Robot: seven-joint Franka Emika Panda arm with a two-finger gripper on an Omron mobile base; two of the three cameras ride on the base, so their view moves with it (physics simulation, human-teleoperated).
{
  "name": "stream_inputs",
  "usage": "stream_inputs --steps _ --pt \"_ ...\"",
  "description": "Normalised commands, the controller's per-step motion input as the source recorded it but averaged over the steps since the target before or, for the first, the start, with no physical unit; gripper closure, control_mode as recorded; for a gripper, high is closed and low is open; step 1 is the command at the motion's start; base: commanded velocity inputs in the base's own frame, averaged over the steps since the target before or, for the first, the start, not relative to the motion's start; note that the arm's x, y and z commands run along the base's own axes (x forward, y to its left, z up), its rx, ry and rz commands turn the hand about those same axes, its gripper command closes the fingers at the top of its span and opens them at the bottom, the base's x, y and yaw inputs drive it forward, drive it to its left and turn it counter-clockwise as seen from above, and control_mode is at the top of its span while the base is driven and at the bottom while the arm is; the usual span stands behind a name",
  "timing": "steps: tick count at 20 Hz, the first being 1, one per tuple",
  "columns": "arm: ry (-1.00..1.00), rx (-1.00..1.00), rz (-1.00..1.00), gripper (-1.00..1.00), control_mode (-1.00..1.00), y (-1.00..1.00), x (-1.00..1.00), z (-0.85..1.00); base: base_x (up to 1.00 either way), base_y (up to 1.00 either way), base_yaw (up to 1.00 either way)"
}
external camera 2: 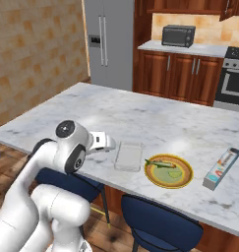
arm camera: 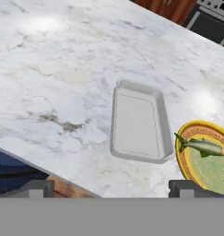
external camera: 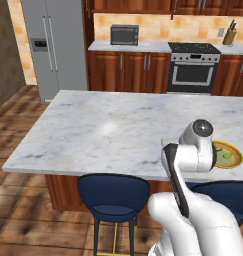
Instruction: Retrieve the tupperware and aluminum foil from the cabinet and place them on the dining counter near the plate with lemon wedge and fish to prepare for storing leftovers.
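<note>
The tupperware [arm camera: 138, 123], a shallow translucent grey-white tray, lies empty on the dining counter [arm camera: 62, 69] close to its near edge. Just right of it sits the gold-rimmed plate [arm camera: 203, 159] with the fish [arm camera: 203, 146]. In the right base view the tupperware [external camera 2: 128, 156] lies left of the plate [external camera 2: 168, 171], which carries the lemon wedge [external camera 2: 175, 174]. The aluminum foil [external camera 2: 221, 169] box rests further right. My gripper [arm camera: 112, 189] hovers over the counter's near edge, back from the tupperware, open with nothing between its fingers. The hand [external camera 2: 102, 141] is just left of the tupperware.
Two blue stools [external camera: 113, 195] [external camera 2: 160, 221] stand under the counter's near edge. Along the back wall are a steel fridge [external camera: 55, 45], a toaster oven [external camera: 124, 35], a stove [external camera: 193, 67], a knife block [external camera: 229, 35] and wall cabinets [external camera: 133, 5].
</note>
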Motion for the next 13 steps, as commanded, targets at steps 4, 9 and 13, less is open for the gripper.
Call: stream_inputs --steps 4,9,13 --pt "-0.01 -0.09 0.01 -1.0 -1.0 0.42 -1.0 1.0 0.0 0.0 0.0" --pt "-0.09 -0.01 0.0 -1.0 -1.0 0.35 -0.94 1.0 0.0 0.0 0.0" --pt "-0.07 0.0 0.0 -1.0 -1.0 0.38 -0.78 0.9 0.0 0.0 0.0"
